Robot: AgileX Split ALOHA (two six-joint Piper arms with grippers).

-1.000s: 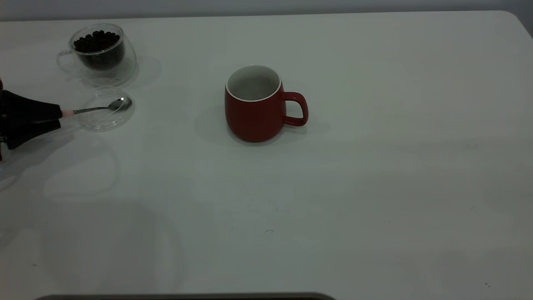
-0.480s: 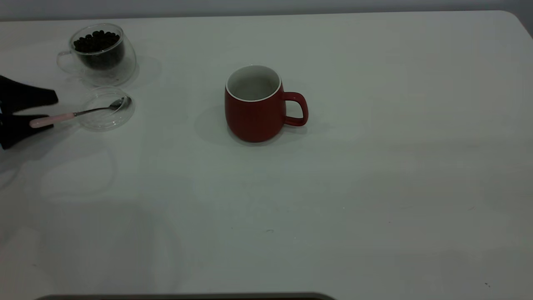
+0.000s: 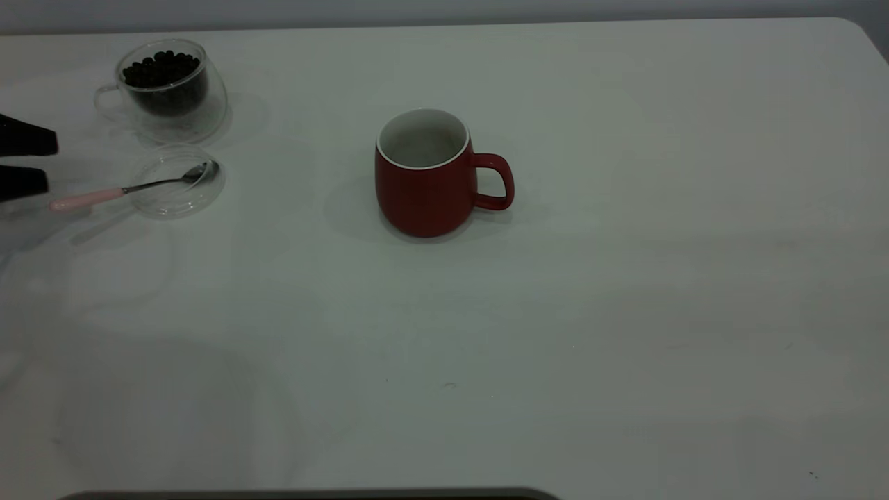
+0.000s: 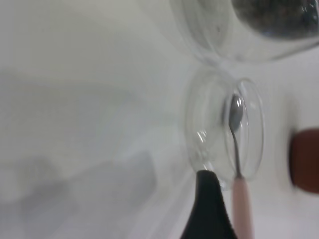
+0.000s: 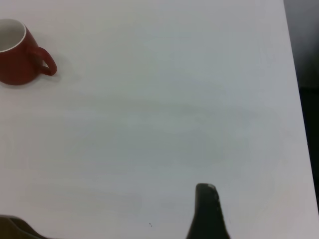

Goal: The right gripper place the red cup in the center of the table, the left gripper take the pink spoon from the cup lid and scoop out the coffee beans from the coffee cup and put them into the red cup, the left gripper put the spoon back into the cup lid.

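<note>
The red cup (image 3: 425, 187) stands upright near the middle of the table (image 3: 555, 312), handle to the right. The pink spoon (image 3: 104, 194) lies with its bowl in the cup lid (image 3: 167, 203) and its pink handle sticking out over the rim. The coffee cup (image 3: 208, 104), holding coffee beans (image 3: 163, 69), stands just behind the lid. My left gripper (image 3: 31, 161) is open at the far left edge, just clear of the handle's end. In the left wrist view one black finger (image 4: 209, 204) sits beside the spoon (image 4: 241, 204). My right gripper is outside the exterior view; its wrist view shows one finger (image 5: 207, 209) and the red cup (image 5: 15, 59) far off.
The table's right edge (image 5: 294, 99) runs close to the right gripper. A dark strip (image 3: 312, 494) lies along the table's front edge. A few tiny dark specks (image 3: 450, 385) dot the surface.
My left gripper has opened, let go of the spoon's pink handle and drawn back to the left. The spoon now rests in the lid with its handle above the table.
</note>
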